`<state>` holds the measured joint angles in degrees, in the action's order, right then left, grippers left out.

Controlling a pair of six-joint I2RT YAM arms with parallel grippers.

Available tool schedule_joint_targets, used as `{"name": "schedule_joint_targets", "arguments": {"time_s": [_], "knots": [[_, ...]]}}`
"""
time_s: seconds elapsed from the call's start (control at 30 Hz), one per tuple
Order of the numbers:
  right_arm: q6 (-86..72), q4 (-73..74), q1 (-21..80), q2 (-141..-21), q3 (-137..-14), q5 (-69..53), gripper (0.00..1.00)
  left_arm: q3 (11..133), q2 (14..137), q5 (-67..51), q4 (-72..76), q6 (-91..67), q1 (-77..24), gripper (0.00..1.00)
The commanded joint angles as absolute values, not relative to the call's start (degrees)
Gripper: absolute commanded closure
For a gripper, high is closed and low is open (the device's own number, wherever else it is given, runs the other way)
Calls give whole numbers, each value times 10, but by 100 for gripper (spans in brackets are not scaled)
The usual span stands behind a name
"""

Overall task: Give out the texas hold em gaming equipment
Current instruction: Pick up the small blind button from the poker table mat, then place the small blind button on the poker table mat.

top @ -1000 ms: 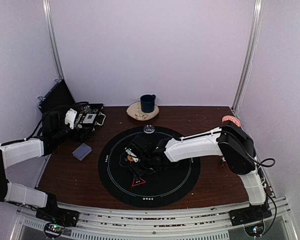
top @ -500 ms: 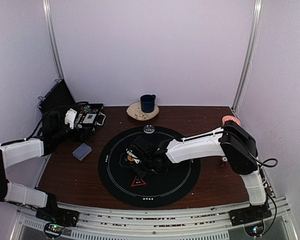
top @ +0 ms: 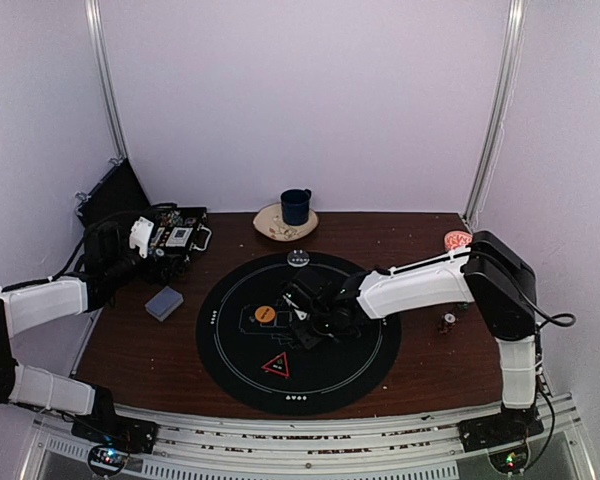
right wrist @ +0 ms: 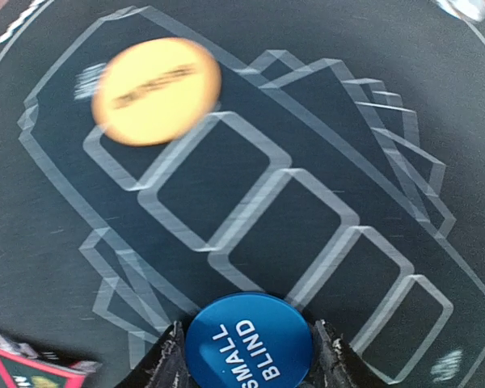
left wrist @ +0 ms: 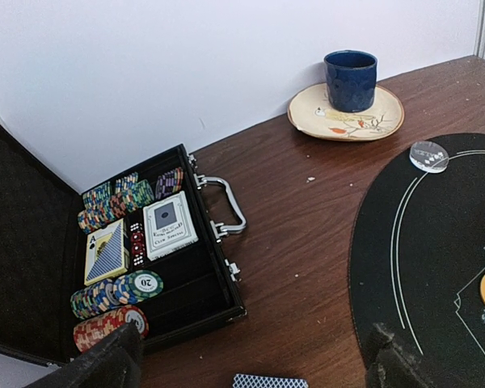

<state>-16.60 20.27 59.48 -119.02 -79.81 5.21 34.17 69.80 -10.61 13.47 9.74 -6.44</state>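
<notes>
The right arm is stretched leftward, low over the round black printed mat (top: 360,365). The right gripper (right wrist: 249,349) is clamped on a round blue button disc (right wrist: 249,330) lettered "SMALL BLIND". A blurred round orange button disc (right wrist: 156,90) lies well apart, with bare card outlines between. The left gripper (left wrist: 252,343) is held with jaws wide apart beside an open black chip case (left wrist: 196,283).
</notes>
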Motion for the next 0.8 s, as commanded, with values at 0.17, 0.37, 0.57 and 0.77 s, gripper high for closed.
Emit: {"name": "schedule_joint_targets", "arguments": {"time_s": [0.17, 0.37, 0.57, 0.77], "knots": [[-192, 203, 534, -1146, -731, 109, 51, 348, 690, -106, 157, 94, -60, 2], [-209, 167, 501, -1100, -647, 112, 52, 349, 695, -109, 158, 94, -60, 2], [-219, 141, 485, -1040, -572, 122, 52, 350, 693, -107, 156, 93, -60, 2], [-227, 120, 455, -1001, -524, 129, 52, 349, 692, -109, 157, 93, -60, 2]]}}
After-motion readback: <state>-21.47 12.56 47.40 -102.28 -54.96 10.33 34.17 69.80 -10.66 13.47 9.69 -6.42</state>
